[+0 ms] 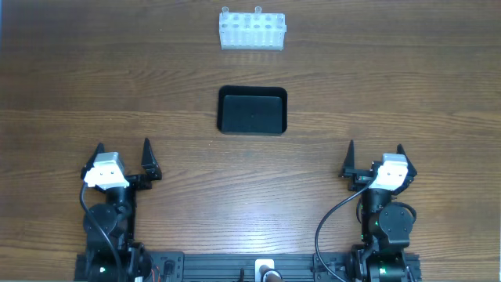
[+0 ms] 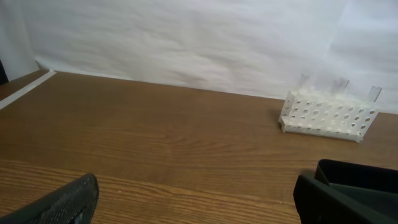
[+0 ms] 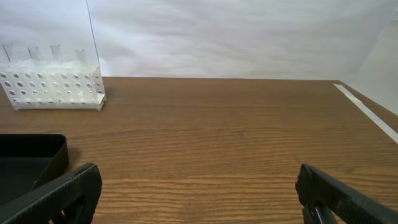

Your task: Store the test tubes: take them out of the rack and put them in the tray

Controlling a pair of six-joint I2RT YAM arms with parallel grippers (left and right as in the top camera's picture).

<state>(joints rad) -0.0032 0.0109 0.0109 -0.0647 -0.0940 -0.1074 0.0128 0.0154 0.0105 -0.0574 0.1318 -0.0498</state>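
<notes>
Left gripper (image 1: pixel 123 147) and right gripper (image 1: pixel 376 149) sit open, well apart from the black tray (image 1: pixel 252 114) and the white test-tube rack (image 1: pixel 252 33) beyond it.

The tray (image 1: pixel 252 110) sits just before the rack (image 1: pixel 252 31), the one obstacle. Either side, table (image 1: pixel 117 94) runs open from left gripper (image 1: pixel 123 146) and right gripper (image 1: pixel 376 146).

A brown wood-grain desk (image 1: pixel 94 86) is stretching across the scene under soft, even light. A wrinkled white backdrop (image 2: pixel 186 37) is rising behind its far edge, and a white strip (image 3: pixel 367 111) is running along one side.
</notes>
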